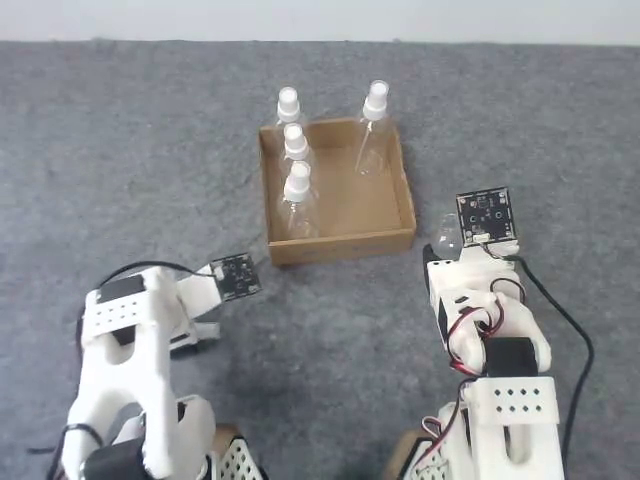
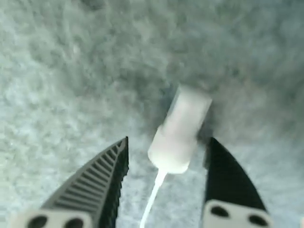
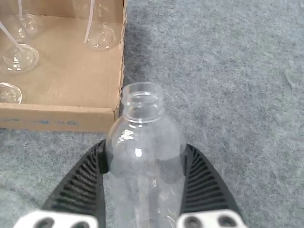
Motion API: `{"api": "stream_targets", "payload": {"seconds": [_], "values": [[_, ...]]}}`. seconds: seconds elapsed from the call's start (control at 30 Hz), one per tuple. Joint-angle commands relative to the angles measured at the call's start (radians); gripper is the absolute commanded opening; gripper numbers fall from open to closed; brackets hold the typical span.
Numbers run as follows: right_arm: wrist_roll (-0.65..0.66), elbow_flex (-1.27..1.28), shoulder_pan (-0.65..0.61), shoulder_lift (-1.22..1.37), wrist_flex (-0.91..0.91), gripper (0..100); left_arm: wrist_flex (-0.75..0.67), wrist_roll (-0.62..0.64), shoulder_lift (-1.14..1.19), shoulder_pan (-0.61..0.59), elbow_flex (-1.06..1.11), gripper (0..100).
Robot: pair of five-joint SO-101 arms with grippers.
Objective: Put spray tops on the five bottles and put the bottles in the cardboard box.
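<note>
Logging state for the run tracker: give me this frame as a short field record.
box contents: four capped bottles upright in cardboard box
left gripper: open, straddling loose spray top lying on grey carpet
right gripper: shut on uncapped bottle, just outside the box's near corner
remaining: cap the fifth bottle, then box it

no legible text or numbers, faint blue print [image 3: 45, 122] on cardboard box [image 3: 71, 80] wall, unreadable
</note>
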Motion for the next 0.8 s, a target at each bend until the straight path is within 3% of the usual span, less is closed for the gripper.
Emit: {"api": "stream_targets", "payload": {"seconds": [0.0,0.5,0.77], "values": [[0.017,-0.015,0.004,-0.025,-0.028,0.9,-0.017,0.110,-0.043,0.066,0.007,17],[0.017,-0.015,0.005,-0.025,-0.027,0.9,0.091,0.311,-0.048,0.169,-0.038,13],[0.017,-0.015,0.010,-0.025,-0.025,0.9,0.083,0.324,-0.040,0.173,-0.013,13]]}}
